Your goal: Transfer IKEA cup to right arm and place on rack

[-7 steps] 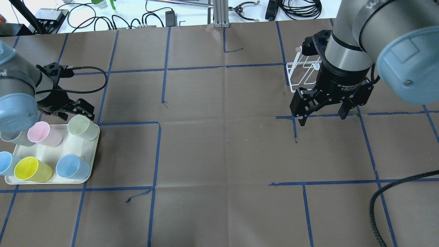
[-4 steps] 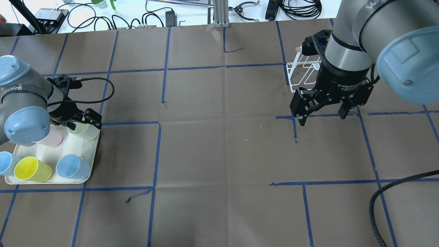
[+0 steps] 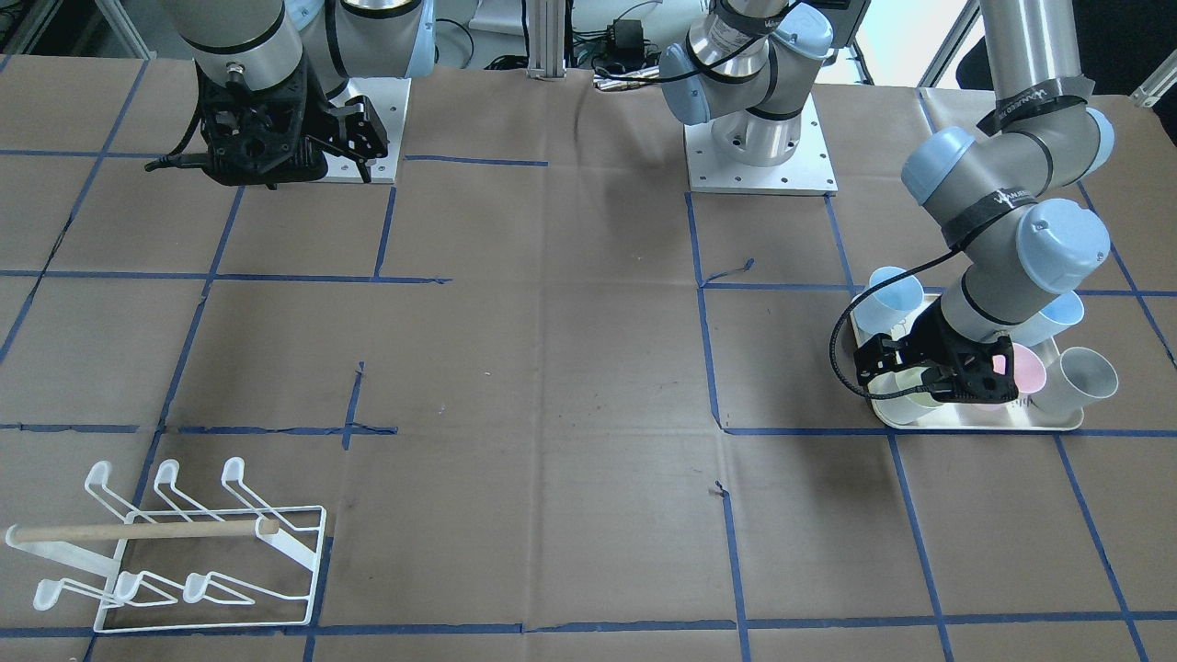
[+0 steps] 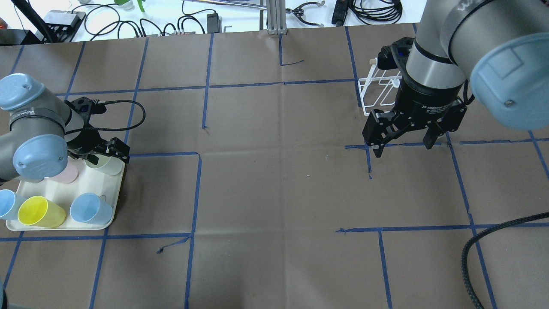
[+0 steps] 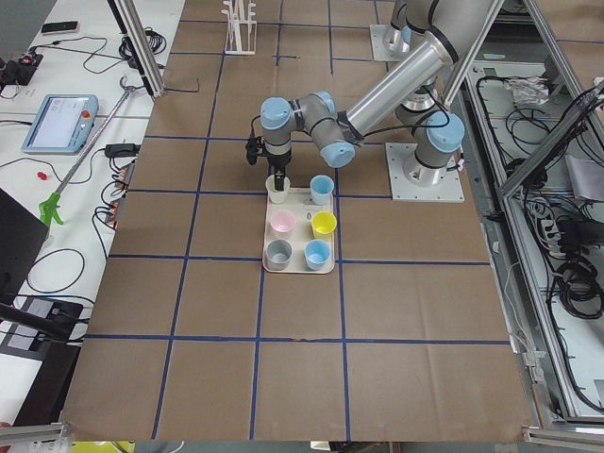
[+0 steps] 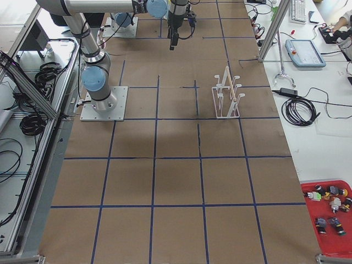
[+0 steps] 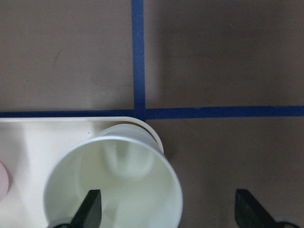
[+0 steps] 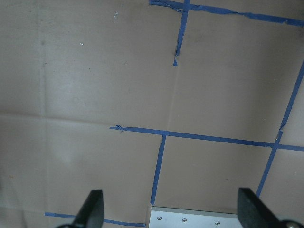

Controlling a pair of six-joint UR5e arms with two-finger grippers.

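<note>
Still upright at the far inner corner of the tray (image 4: 85, 182), the pale green cup (image 7: 114, 190), with the left gripper (image 7: 168, 209) down on it, jaws wide astride its wall (one finger inside, one outside), nothing clamped: pick-up barely begun. Next, probably: close on the wall, lift clear, carry toward the right gripper (image 4: 403, 148), jaws open and empty near the rack (image 4: 379, 92). Since a second ago, lowered from above the cup onto its rim; right side unmoved.

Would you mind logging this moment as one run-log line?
step: pre-grasp | left gripper: open, straddling wall of pale green plastic cup on cream tray | right gripper: open, empty | white wire rack: no cups
</note>
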